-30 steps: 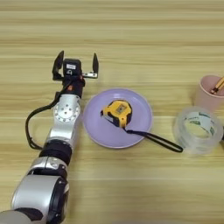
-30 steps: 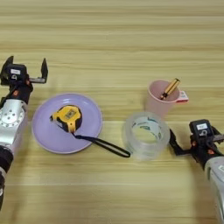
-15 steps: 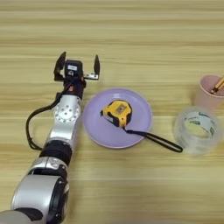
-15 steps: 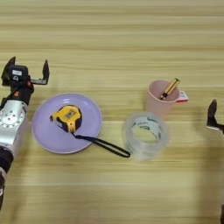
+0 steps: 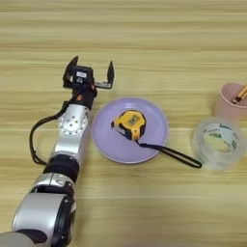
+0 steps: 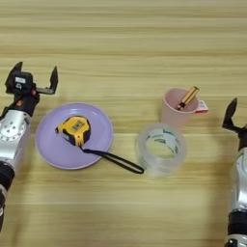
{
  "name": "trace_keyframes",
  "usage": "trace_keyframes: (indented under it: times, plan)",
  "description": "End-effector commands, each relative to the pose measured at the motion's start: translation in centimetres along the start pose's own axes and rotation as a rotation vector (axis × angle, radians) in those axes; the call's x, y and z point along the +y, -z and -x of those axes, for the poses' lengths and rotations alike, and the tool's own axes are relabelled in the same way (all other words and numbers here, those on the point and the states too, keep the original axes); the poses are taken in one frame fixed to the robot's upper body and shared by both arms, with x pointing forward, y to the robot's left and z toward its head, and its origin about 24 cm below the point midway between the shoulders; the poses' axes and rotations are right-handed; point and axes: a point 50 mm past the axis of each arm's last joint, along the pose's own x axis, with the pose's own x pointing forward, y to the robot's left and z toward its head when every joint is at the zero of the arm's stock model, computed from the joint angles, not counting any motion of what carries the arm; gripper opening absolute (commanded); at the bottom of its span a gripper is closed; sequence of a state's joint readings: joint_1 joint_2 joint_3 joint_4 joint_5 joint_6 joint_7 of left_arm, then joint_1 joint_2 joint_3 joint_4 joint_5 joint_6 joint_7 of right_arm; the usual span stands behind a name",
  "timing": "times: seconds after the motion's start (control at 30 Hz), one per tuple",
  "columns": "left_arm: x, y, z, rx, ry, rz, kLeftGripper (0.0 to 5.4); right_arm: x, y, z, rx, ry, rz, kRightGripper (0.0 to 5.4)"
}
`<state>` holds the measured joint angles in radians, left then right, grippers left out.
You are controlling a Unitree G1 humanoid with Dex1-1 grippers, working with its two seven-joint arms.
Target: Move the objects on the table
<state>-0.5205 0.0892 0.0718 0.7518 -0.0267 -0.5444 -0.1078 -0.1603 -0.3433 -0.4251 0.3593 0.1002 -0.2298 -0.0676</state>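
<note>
- Lavender plate lies flat on the wood-grain table, left of centre.
- Yellow-and-black tape measure rests on the plate's middle; its black strap trails right over the rim onto the table, ending near the clear tape roll.
- Clear tape roll lies flat, right of the plate and apart from it.
- Pink cup stands just beyond the roll, holding a slim stick-like item that leans to the right.
- Left gripper sits just beyond the plate's far-left rim, fingers spread wide, holding nothing.
- Right gripper is at the right edge, right of the cup; only one finger shows, but it is open.
</note>
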Motion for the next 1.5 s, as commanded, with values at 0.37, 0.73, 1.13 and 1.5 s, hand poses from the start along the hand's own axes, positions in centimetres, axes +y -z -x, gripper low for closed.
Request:
trace_keyframes:
  times: [0.37,0.73,1.13,1.5]
  plan:
    - [-1.8,-0.6,2.1,0.079,0.195,0.03,5.4,1.6,-0.1,-0.1,-0.007,-0.012,-0.011,5.38]
    - [-3.6,-0.5,3.8,0.202,0.42,0.051,5.4,2.2,-0.2,-0.1,-0.01,-0.01,-0.012,5.38]
    - [-4.6,0.8,5.5,0.332,0.571,0.055,5.4,2.6,-0.2,-0.1,-0.01,-0.008,-0.015,5.38]
    - [-4.9,1.6,6.3,0.388,0.598,0.049,5.4,2.8,-0.3,-0.1,-0.01,-0.003,-0.02,5.38]
